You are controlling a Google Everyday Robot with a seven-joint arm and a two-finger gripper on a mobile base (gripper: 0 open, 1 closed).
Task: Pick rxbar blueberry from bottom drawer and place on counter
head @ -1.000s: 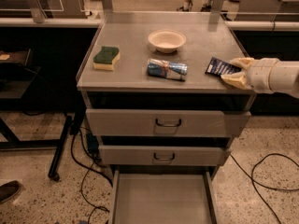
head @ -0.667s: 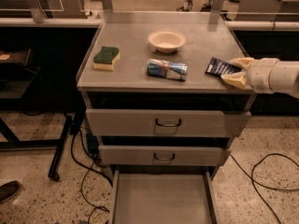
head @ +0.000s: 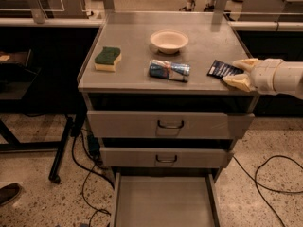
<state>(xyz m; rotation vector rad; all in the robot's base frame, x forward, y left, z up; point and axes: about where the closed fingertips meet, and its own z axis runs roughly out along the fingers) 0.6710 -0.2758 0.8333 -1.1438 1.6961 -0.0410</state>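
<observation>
- Rxbar blueberry [head: 221, 69] is seen lying flat on the counter [head: 137, 41], near the right rim, at about 4 o'clock from the counter's middle.
- Its long axis is laid roughly along the 9-to-3 o'clock line, with the right end dipped slightly toward 4 o'clock; the left end is pointed toward the shiny blue-silver packet [head: 169, 70], the right end toward the arm.
- White lettering is shown on the dark navy wrapper, face up; the words cannot be read.
- The gripper [head: 236, 74] is reached in from 3 o'clock, level with the counter's right edge, and its cream fingers [head: 246, 63] are held apart.
- The bar's right end is found between the two fingertips; whether either one is pressed against the wrapper cannot be told.
- The packet is set at the counter's front middle, at 9 o'clock from the bar and well apart from it, its own length also laid nearly left to right.
- A pale bowl [head: 169, 40] is placed at 12 o'clock from the packet, upright.
- A green and yellow sponge [head: 108, 58] is set at the left side, at about 9 o'clock from the packet.
- The bottom drawer [head: 163, 205] is pulled out at 6 o'clock below the cabinet, with its plain grey floor shown.
- The two upper drawers [head: 170, 125] are pushed in, each fitted with a dark loop handle.
- Dark cables [head: 84, 183] are trailed over the speckled floor at the cabinet's lower left.
</observation>
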